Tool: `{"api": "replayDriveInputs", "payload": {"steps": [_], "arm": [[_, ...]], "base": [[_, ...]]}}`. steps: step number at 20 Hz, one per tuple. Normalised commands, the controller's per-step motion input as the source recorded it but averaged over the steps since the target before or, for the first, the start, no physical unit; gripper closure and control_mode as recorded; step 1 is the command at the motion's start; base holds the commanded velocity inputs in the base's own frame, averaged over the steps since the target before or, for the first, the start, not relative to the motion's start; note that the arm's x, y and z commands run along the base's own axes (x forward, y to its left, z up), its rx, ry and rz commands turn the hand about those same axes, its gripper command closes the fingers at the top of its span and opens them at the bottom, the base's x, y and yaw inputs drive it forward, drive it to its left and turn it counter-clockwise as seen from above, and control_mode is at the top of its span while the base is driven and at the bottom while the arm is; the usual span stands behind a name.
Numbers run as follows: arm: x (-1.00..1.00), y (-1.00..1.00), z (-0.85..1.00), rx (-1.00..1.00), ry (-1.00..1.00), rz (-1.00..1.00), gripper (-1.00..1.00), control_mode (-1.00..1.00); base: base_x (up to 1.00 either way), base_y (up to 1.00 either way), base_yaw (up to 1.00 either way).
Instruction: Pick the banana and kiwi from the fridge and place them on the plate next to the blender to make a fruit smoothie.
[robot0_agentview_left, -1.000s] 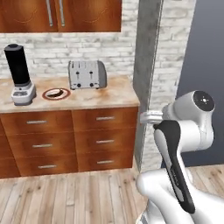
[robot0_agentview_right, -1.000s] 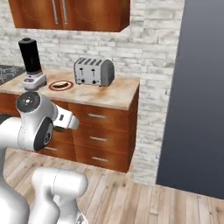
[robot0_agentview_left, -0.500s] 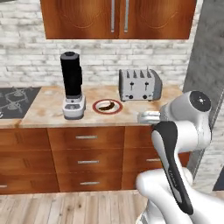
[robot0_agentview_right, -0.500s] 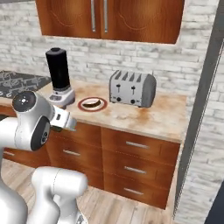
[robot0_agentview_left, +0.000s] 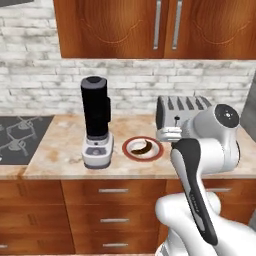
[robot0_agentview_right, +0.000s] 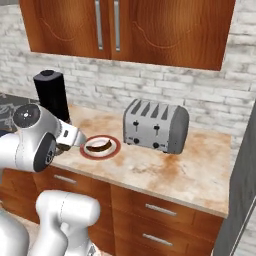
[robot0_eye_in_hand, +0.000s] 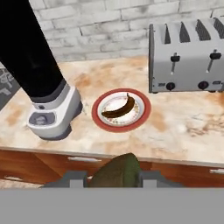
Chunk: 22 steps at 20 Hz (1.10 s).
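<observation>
Already the plate (robot0_eye_in_hand: 121, 110) on the counter (robot0_eye_in_hand: 175, 131) holds the banana (robot0_eye_in_hand: 119, 109), lying across its white centre. At its 9 o'clock stands the blender (robot0_eye_in_hand: 39, 78), at 2 o'clock the toaster (robot0_eye_in_hand: 187, 57). Clamped between the fingers of the gripper (robot0_eye_in_hand: 114, 174) is the kiwi (robot0_eye_in_hand: 116, 171), at the plate's 6 o'clock, short of the counter edge.

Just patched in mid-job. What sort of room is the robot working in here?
A home kitchen, rendered. A stone counter over wooden drawers holds a blender, a toaster and a red-rimmed plate with a banana; wooden cabinets hang on a brick wall.
</observation>
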Motion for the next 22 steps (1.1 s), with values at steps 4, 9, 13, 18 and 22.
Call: {"api": "replayDriveInputs", "payload": {"steps": [4, 9, 13, 18, 22], "arm": [[0.47, 0.0, -0.42, -0.01, 0.09, 0.0, 1.0, -1.0], [1.0, 0.04, -1.0, -0.06, 0.22, 0.01, 1.0, -1.0], [1.0, 0.16, -0.77, -0.02, 0.14, 0.04, 1.0, -1.0], [0.92, 0.05, -0.36, 0.0, 0.01, 0.01, 1.0, -1.0], [0.79, 0.09, -0.46, -0.01, 0.07, 0.0, 1.0, -1.0]], "base": [[0.39, 0.0, 0.0], [0.0, 0.0, 0.0], [0.0, 0.0, 0.0], [0.0, 0.0, 0.0], [0.0, 0.0, 0.0]]}}
